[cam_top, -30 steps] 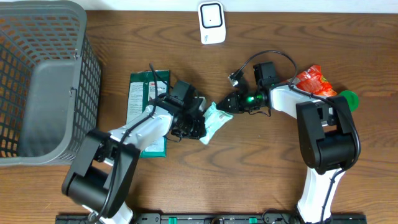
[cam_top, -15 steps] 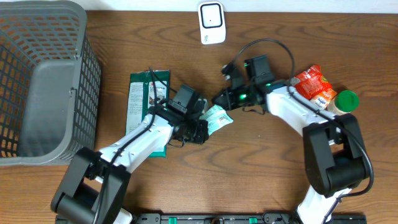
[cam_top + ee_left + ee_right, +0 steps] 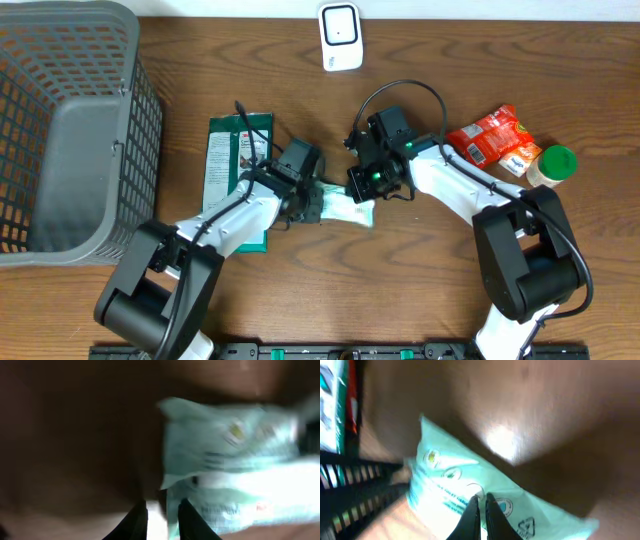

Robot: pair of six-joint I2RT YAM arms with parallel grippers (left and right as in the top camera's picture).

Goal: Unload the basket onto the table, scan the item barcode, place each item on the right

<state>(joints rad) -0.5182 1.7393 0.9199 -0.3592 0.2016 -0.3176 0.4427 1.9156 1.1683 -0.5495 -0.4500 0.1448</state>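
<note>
1. Bench (image 3: 430,300): the mint packet (image 3: 348,210) lies near its middle, well short of the white scanner (image 3: 340,37) at the far edge.
2. Left gripper (image 3: 313,204): its narrowly parted fingers are at the packet's nearer end.
3. Right gripper (image 3: 364,193): fingers pressed together, tips on the packet's other end; whether they pinch it, I cannot tell.

1. A wire basket (image 3: 70,130) walled off the left end of the bench (image 3: 400,290).
2. Left tool (image 3: 317,205) and right tool (image 3: 362,189) met mid-bench at the mint pouch (image 3: 348,211), blocking passage there.
3. A red snack bag (image 3: 492,137) and a green-lidded jar (image 3: 553,163) crowded the right.
4. Bare wood lay open below the pouch, between the arms.
</note>
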